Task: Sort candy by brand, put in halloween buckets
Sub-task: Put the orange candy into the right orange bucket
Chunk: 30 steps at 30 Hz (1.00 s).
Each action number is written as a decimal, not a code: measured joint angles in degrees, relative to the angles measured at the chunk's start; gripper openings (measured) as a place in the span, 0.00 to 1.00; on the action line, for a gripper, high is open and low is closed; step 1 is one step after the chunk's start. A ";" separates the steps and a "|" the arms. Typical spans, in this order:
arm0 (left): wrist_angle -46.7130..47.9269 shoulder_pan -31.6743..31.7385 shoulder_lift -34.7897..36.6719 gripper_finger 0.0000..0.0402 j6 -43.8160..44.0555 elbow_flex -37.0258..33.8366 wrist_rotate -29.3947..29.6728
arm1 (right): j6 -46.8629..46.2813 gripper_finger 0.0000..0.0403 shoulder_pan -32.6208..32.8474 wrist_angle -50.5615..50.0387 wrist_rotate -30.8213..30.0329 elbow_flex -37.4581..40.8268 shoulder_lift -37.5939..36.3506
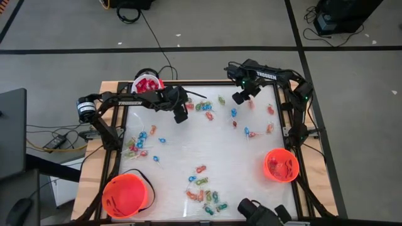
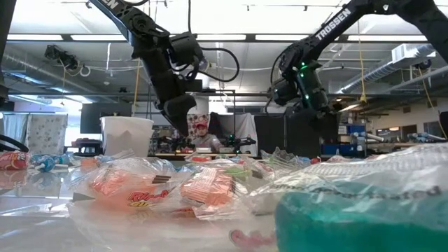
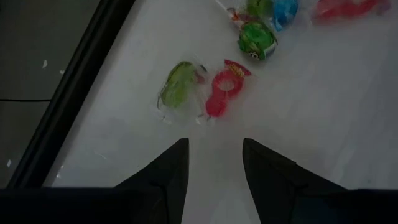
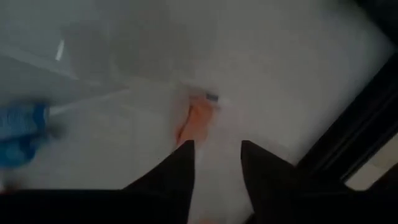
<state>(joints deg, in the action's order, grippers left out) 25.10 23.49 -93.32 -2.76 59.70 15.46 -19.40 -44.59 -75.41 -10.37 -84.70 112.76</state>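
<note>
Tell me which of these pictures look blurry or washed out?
Right wrist view: soft and hazy throughout, the orange candy smeared. Low view: nearest wrappers, like the teal one, out of focus, bright ceiling lights behind. Left wrist view: fairly sharp. High view: evenly lit.

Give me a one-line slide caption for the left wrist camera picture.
Left gripper, fingers apart, hovers over the white table just short of a green wrapped candy and a red ring-shaped candy.

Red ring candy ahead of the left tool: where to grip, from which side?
Judging by its pose, grip the red ring candy across its narrow middle, coming straight down from above. It lies flat in its wrapper on the table, right beside a green wrapped candy, so a sideways approach would likely push both. The left tool is open and lined up just short of it.
</note>
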 joint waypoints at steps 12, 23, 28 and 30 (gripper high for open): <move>-3.41 -0.33 0.00 0.39 0.02 0.00 -0.07 | 2.96 0.31 -2.75 8.24 8.60 10.79 2.11; -15.89 -4.83 -0.02 0.39 -1.41 -0.18 -6.48 | 7.16 0.05 -0.07 16.16 19.44 11.88 -8.22; -27.45 -7.23 -0.07 0.39 -2.04 -3.80 -10.32 | 5.27 0.02 5.21 24.11 20.94 17.83 -22.78; -32.57 -7.48 -0.07 0.39 -2.14 -5.18 -11.37 | 2.85 0.02 8.56 27.14 20.06 21.92 -29.38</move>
<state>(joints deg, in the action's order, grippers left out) -7.48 16.01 -93.38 -4.91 54.52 4.10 -16.55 -36.04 -48.27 9.69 -62.77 83.39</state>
